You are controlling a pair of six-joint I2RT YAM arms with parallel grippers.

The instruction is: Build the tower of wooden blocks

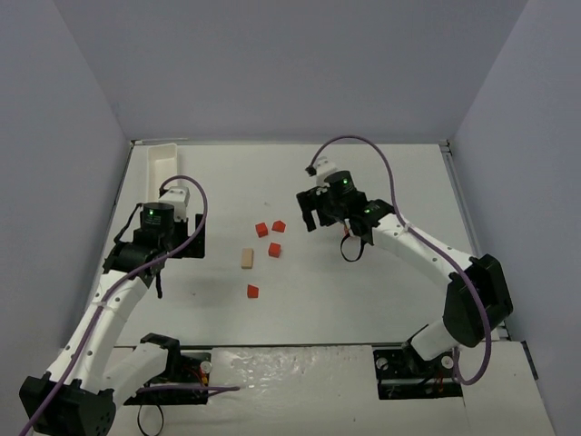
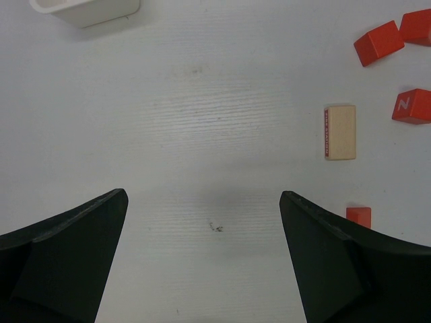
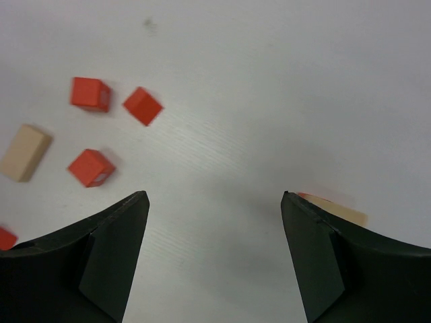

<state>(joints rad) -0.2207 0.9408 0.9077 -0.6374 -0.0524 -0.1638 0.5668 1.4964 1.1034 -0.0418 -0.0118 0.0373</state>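
Outside the white tray [image 1: 163, 154], red blocks [image 1: 274, 249] and a tan block [image 1: 246, 259]; left claw [image 2: 202, 195] and right claw [image 3: 214, 195] open.

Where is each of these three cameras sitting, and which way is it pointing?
Top: above and behind, looking down on the table; left arm and right arm show.
Left wrist: on that arm, facing down; open left gripper, tray, tan block.
Right wrist: likewise; open right gripper, red blocks.
Shared: all see tan block, red blocks.
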